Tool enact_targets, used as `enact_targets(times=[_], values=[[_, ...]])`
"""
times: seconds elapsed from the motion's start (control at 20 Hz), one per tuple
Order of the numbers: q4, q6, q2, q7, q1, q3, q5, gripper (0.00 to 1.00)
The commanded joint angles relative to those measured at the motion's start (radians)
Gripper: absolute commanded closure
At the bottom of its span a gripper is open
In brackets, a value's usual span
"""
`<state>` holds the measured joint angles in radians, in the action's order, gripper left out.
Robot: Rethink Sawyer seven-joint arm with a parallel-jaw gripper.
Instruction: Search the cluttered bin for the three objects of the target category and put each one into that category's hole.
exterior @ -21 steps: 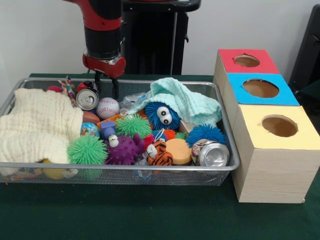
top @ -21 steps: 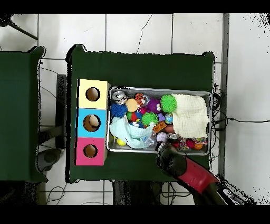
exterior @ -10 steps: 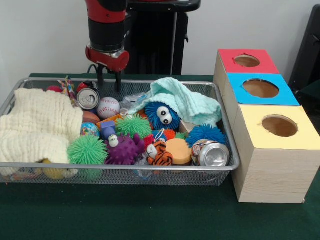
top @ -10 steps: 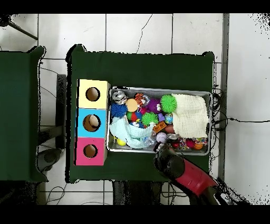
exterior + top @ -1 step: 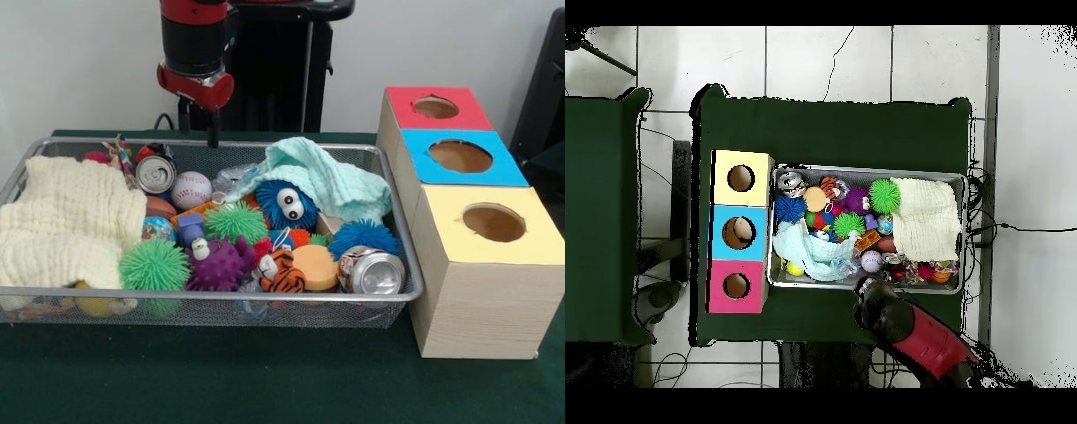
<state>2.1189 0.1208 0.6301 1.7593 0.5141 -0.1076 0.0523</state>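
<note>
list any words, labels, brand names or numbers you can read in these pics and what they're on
None can be read.
The two drink cans and show their ends and part of their sides in the front view; any print on their sides is hidden or too small.
The baseball shows stitching only, no lettering that can be made out.
The three-hole box has plain red, blue and yellow tops with no labels.
The gripper carries no readable marking.

green table (image 5: 265, 389), wire bin (image 5: 212, 307), 3-hole box (image 5: 481, 291)
</note>
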Motion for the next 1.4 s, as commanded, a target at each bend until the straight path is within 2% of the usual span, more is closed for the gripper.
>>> enact_targets(times=[0.05, 0.7, 1.4], values=[[-0.014, 0.068, -0.021, 0.209, 0.009, 0.025, 0.074, 0.00], [-0.020, 0.088, -0.022, 0.191, -0.005, 0.018, 0.084, 0.00], [-0.243, 0.292, -0.087, 0.232, -0.171, -0.054, 0.185, 0.00]])
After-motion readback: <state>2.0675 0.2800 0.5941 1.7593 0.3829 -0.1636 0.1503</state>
